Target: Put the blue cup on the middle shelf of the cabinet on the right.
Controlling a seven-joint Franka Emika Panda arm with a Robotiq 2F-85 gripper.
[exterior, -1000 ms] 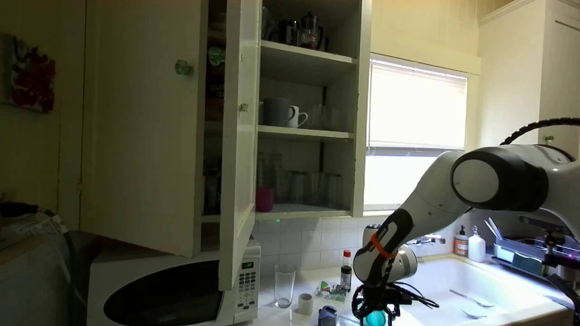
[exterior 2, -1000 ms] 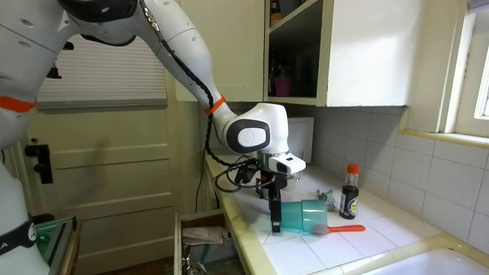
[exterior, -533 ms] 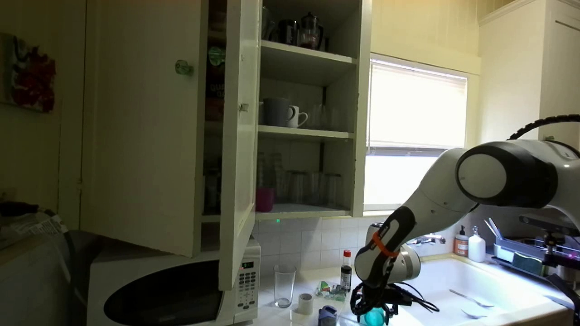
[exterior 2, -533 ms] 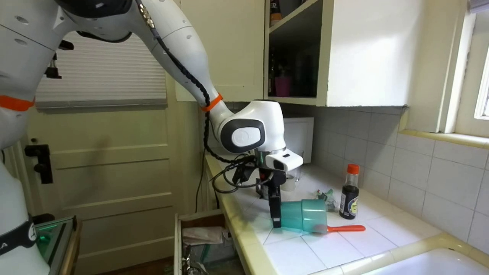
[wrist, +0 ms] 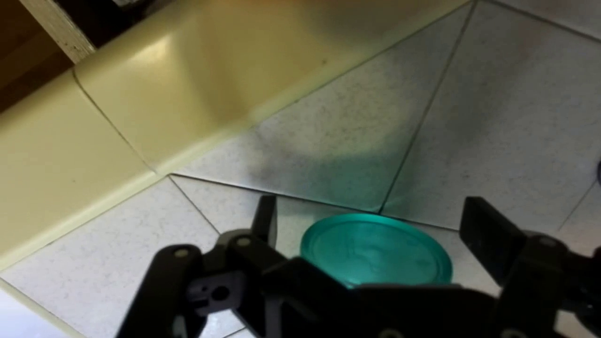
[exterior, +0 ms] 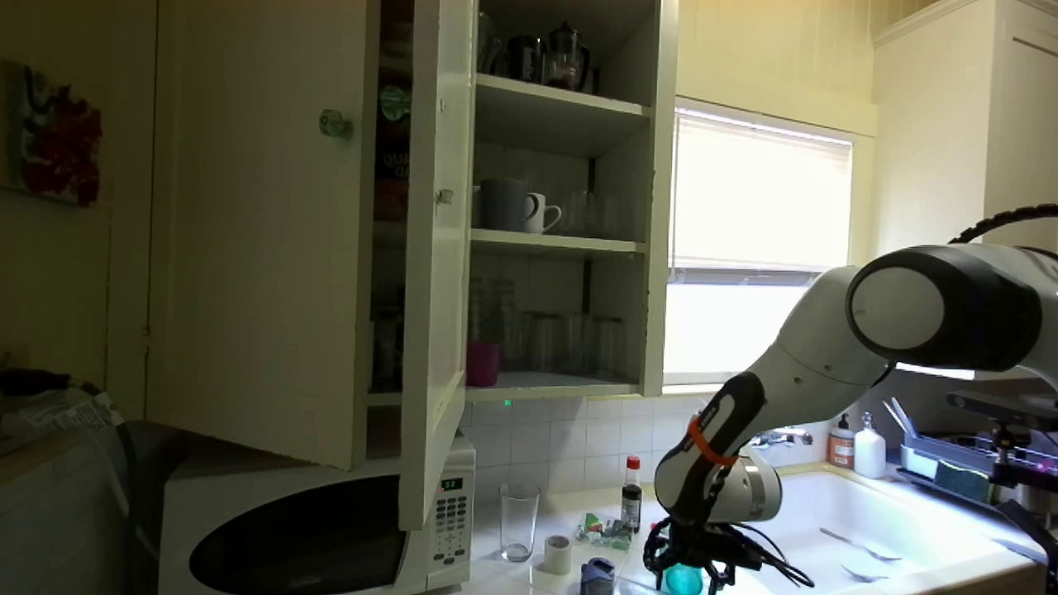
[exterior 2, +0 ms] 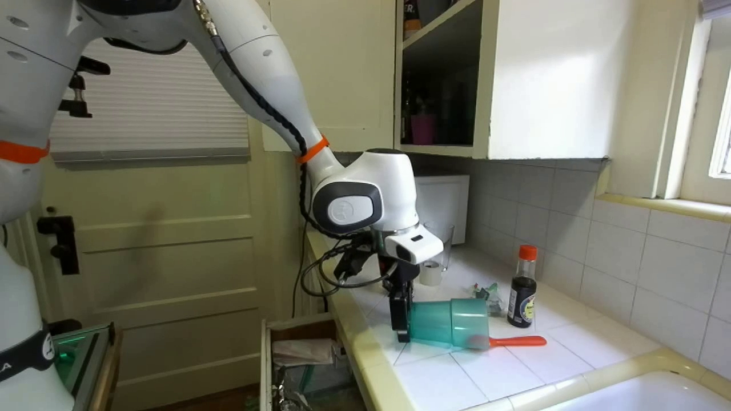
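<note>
Cup (exterior 2: 437, 322) lies on its side on the worktop (exterior 2: 440, 382), its narrow end to the left and its wide end to the right in an exterior view. My gripper (wrist: 368, 209) points down at the narrow end. In the wrist view its jaws stand apart, the round end showing between them with worktop visible on both sides; I can't tell whether they reach around it. An orange handle (exterior 2: 517, 341) sticks out past the wide end, and a reddish patch shows through the cup's wall beside it; whether it lies inside or behind, I can't say. To the right and farther off, a bottle (exterior 2: 522, 294) stands upright, a small green heap (exterior 2: 485, 294) just left of it. In an exterior view I also see a tall glass (exterior: 519, 525) and a white roll (exterior: 558, 555) just right of the microwave (exterior: 297, 529). Above, the cabinet (exterior: 661, 173) has its door (exterior: 436, 289) swung out. The middle shelf (exterior: 558, 242) bears a grey mug (exterior: 502, 204) on the left, a white mug (exterior: 537, 213) just beside it and faint glasses (exterior: 580, 213) to the right. A pink tumbler (exterior: 483, 364) stands on the board (exterior: 562, 383) below.
</note>
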